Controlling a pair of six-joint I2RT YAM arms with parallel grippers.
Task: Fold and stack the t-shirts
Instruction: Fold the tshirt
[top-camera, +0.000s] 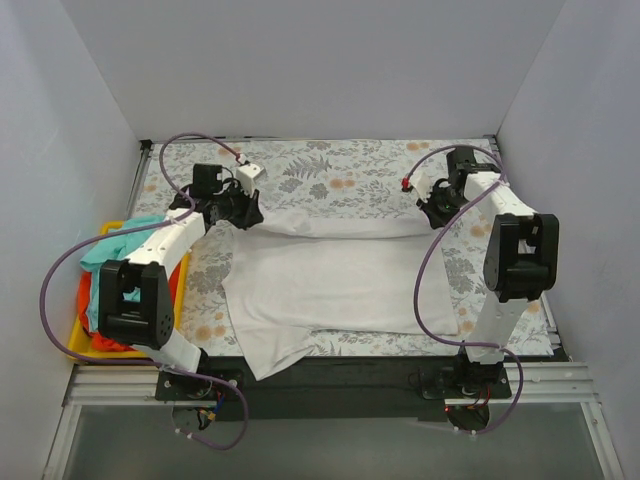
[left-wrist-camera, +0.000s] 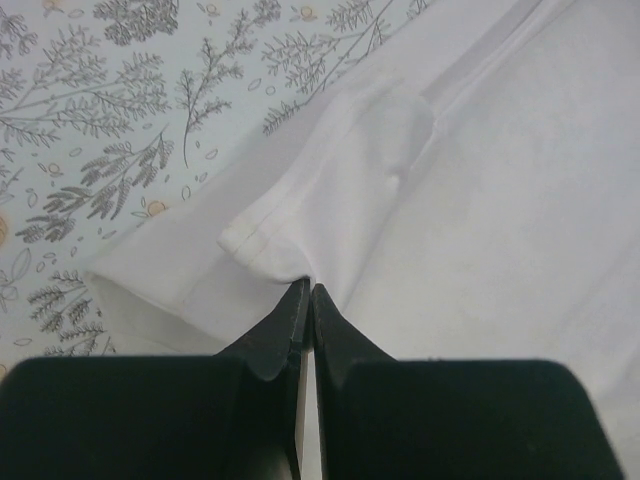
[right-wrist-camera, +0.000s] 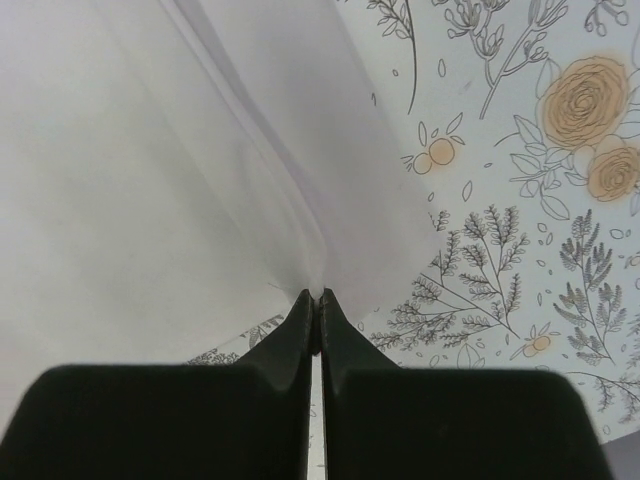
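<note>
A white t-shirt (top-camera: 330, 280) lies spread over the middle of the floral table cover, its far edge lifted into a fold. My left gripper (top-camera: 243, 213) is shut on the shirt's far left corner; in the left wrist view (left-wrist-camera: 306, 288) its tips pinch white cloth (left-wrist-camera: 330, 200) at a hem. My right gripper (top-camera: 436, 212) is shut on the far right corner; in the right wrist view (right-wrist-camera: 318, 295) white cloth (right-wrist-camera: 150, 180) bunches between its tips. A teal shirt (top-camera: 118, 243) and an orange-red shirt (top-camera: 105, 335) lie in a tray at the left.
The yellow tray (top-camera: 78, 342) sits at the table's left edge beside the left arm. The floral cover (top-camera: 330, 170) shows at the back and along the right side (right-wrist-camera: 540, 200). White walls close in the back and sides.
</note>
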